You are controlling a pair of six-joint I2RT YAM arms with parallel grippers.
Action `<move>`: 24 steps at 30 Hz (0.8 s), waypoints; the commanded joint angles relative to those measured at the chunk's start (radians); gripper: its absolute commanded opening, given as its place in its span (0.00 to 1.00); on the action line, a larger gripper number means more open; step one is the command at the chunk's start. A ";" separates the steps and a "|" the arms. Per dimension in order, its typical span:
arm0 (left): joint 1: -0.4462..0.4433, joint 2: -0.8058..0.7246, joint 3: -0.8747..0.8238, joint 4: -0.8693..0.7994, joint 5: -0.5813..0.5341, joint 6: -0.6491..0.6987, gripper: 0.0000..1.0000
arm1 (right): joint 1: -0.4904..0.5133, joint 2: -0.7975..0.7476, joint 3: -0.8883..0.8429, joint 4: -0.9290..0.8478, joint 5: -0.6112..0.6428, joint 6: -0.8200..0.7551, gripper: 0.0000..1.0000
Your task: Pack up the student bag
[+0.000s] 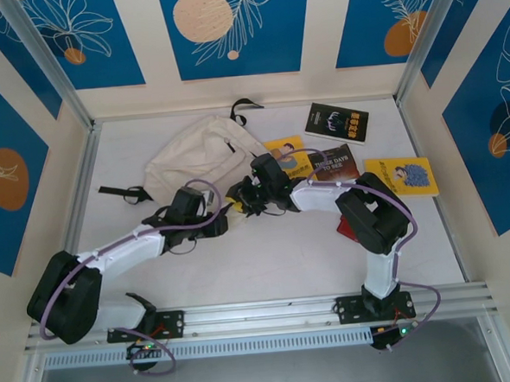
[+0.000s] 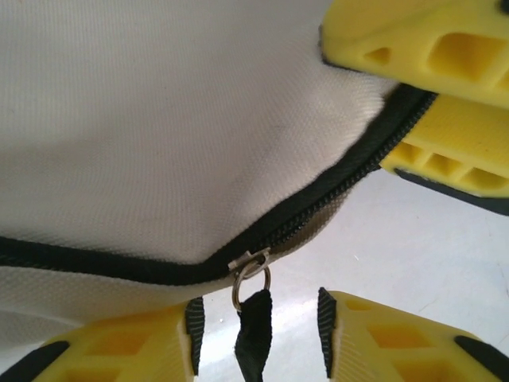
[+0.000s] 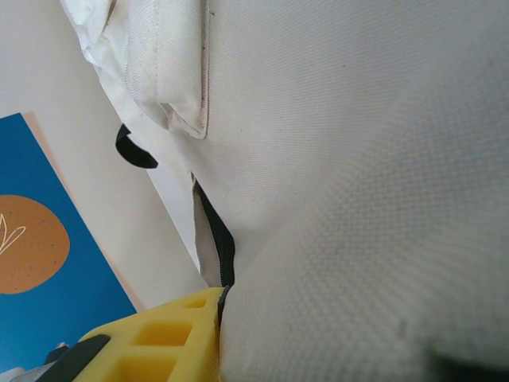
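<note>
The student bag [image 1: 197,156] lies far-left on the table [image 1: 285,250], its zipper edge pinched in the right gripper [image 2: 394,111] and its zipper pull [image 2: 253,278] between the left gripper's [image 2: 258,322] parted fingers.

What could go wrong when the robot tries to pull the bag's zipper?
1. The thin black pull tab hangs loose between the fingers of the open left pincer. It may slip out as the pincer shuts.
2. The right pincer seems to pinch the student bag right on its zipper. If the slider goes that way, it could jam there.
3. The bag is soft, so a pull might drag it instead of unzipping it.
</note>
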State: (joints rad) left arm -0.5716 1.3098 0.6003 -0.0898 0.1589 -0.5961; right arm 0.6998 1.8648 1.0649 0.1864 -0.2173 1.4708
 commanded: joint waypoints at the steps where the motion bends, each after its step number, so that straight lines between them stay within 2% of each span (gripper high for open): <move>1: 0.006 -0.015 -0.053 0.143 -0.006 -0.082 0.45 | 0.009 0.019 0.010 -0.008 -0.019 0.002 0.27; 9: 0.005 -0.105 -0.154 0.236 -0.046 -0.075 0.42 | 0.010 0.025 0.024 -0.025 -0.016 0.009 0.25; 19: -0.016 -0.061 -0.191 0.290 -0.025 -0.045 0.44 | 0.007 0.031 0.040 -0.031 -0.025 0.018 0.23; 24: -0.024 -0.027 -0.194 0.325 -0.019 -0.046 0.34 | 0.007 0.030 0.037 -0.029 -0.027 0.022 0.22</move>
State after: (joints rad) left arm -0.5850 1.2678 0.4194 0.1864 0.1303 -0.6540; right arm 0.7010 1.8835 1.0809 0.1783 -0.2211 1.4746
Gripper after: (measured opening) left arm 0.347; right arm 0.221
